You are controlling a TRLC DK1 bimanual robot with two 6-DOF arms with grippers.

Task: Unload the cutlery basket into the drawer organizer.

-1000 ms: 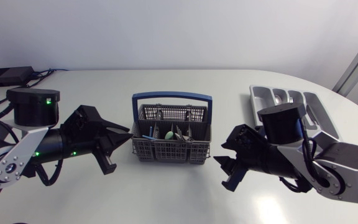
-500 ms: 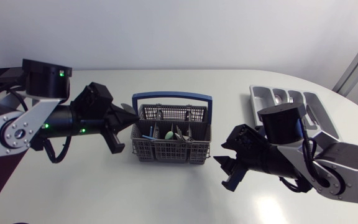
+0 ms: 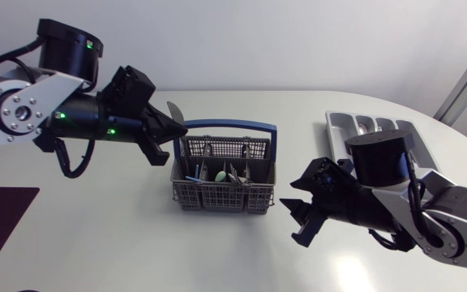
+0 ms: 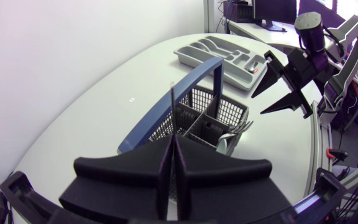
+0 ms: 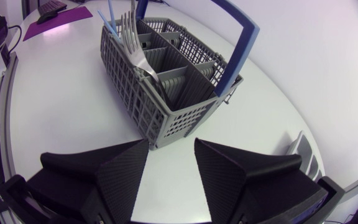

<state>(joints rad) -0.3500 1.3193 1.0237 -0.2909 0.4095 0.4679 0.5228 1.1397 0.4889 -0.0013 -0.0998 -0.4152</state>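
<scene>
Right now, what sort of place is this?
Likely a robotics lab bench, not a kitchen: a cutlery basket and drawer organizer sit on a white table, worked by a left arm and right arm.

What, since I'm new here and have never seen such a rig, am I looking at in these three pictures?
Two robot arms work at a white table. One picture looks down from above: the left arm enters from that view's left, the right arm from its right. The other two come from a camera on each arm's wrist, looking out past its own black jaws. On the table stand a grey cutlery basket with a blue handle, with forks in it, and, beyond the right arm, a grey drawer organizer. The left jaws are shut on a thin piece of cutlery, probably a knife, held up near the basket's handle. The right jaws are open and empty.
</scene>
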